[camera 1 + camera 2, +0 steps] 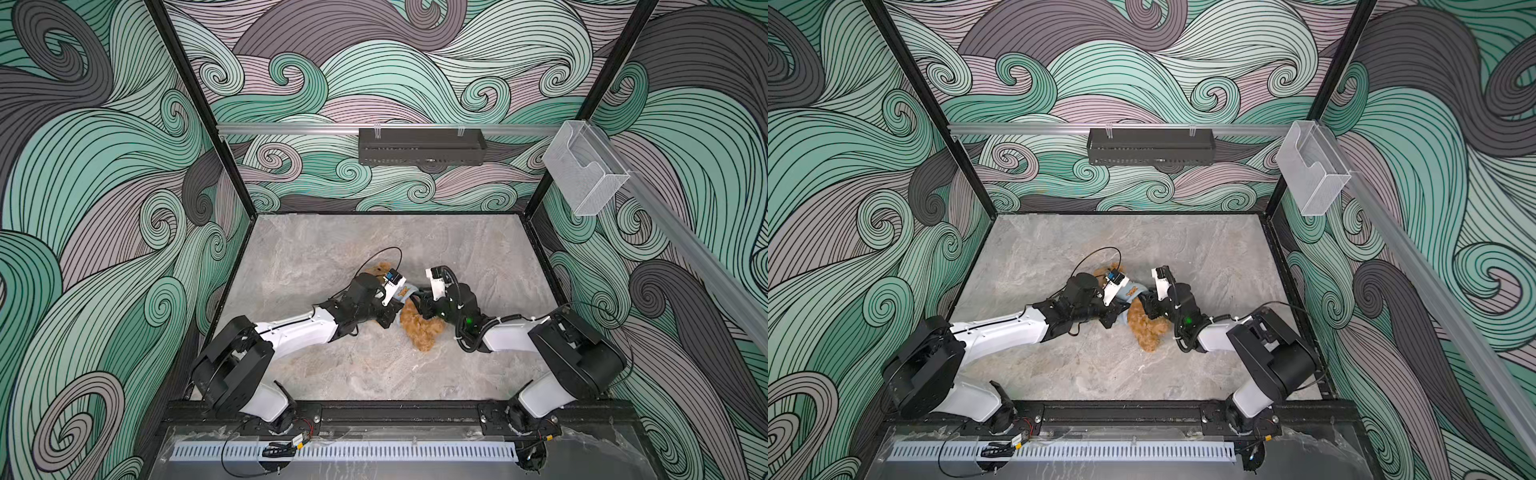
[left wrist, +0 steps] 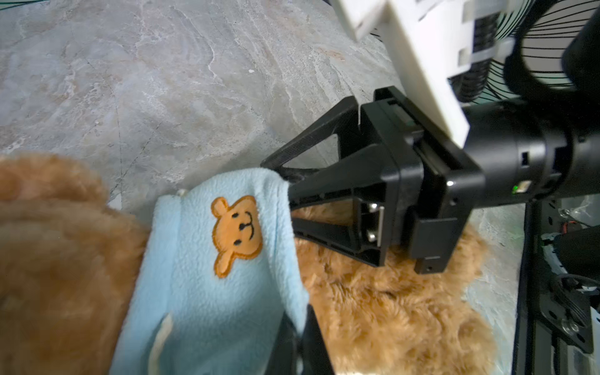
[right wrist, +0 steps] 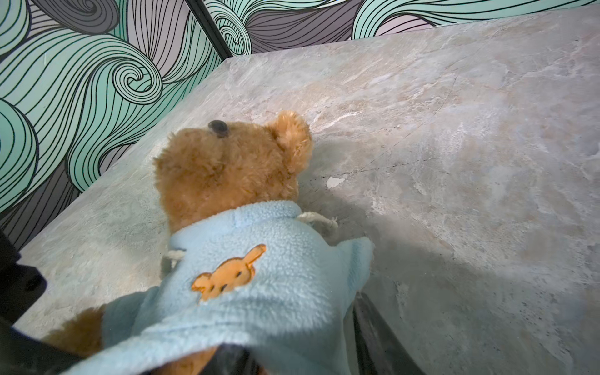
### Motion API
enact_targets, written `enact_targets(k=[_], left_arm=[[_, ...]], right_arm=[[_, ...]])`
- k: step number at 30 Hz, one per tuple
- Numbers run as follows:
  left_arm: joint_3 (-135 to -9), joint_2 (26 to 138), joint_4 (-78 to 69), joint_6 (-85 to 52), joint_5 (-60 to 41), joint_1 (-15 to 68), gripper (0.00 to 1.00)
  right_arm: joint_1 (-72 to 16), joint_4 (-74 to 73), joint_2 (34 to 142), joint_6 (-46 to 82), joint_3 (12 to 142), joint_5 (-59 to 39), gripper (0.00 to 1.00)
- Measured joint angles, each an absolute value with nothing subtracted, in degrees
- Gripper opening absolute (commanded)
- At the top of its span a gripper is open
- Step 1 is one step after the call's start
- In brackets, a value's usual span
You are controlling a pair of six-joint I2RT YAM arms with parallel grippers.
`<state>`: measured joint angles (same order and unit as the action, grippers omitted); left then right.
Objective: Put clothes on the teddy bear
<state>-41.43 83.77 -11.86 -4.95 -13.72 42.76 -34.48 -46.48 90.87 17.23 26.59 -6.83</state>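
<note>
The left gripper squeezes one edge of the blue hoodie tight. The right gripper touches the other edge; I cannot tell if it pinches. The teddy bear lies between them, in the middle of the bench, hoodie over its chest.

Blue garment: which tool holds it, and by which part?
The left tool grips the blue garment by its hem; the right tool sits at the hem too, grip unclear.

blurred teddy bear, left end effector tips hidden under blue garment
</note>
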Motion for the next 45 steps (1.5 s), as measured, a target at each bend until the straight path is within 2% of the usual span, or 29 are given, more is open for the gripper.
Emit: enact_targets(k=[7,10,14,17,21,24,30,34,36,38,42,45], left_arm=[[-41.10,83.83,-11.60,-4.12,-11.38,42.78,0.00],[-42.00,84.66,-10.68,-2.94,-10.72,42.81,0.10],[-43.46,86.15,-9.69,-1.67,-9.47,43.16,0.30],[-44.82,87.11,-8.75,-0.75,-8.05,43.57,0.40],[-47.79,89.17,-7.57,0.80,-6.44,44.84,0.47],[-49.01,90.30,-7.20,1.56,-5.56,45.54,0.47],[-53.34,94.37,-4.84,4.01,-2.04,47.00,0.42],[-54.24,95.72,-4.64,4.86,0.51,47.18,0.25],[-54.54,96.14,-4.67,5.02,1.63,47.27,0.11],[-54.74,96.31,-4.71,4.93,2.17,47.33,0.00],[-54.50,96.14,-5.96,2.79,0.84,47.33,0.00],[-53.15,95.18,-8.60,0.73,-2.48,47.29,0.00]], right_arm=[[-34.81,-49.25,91.96,17.15,25.63,-6.87,0.16],[-34.81,-49.54,91.96,17.37,25.58,-7.09,0.11],[-34.76,-49.04,91.96,17.91,25.56,-6.15,0.10],[-34.79,-48.66,91.90,18.11,25.56,-5.76,0.10],[-34.94,-48.16,91.53,18.41,25.56,-5.34,0.10],[-35.14,-47.86,91.50,18.52,25.56,-5.08,0.10],[-35.20,-47.13,91.13,18.76,25.56,-4.89,0.10],[-35.29,-46.63,91.02,18.87,25.56,-4.69,0.10],[-35.42,-46.48,90.98,18.85,25.56,-4.45,0.11],[-35.51,-46.39,90.98,18.65,25.56,-4.23,0.16],[-35.57,-45.98,90.98,17.80,25.56,-3.20,0.35],[-35.68,-46.15,90.98,16.95,25.56,-2.35,0.44]])
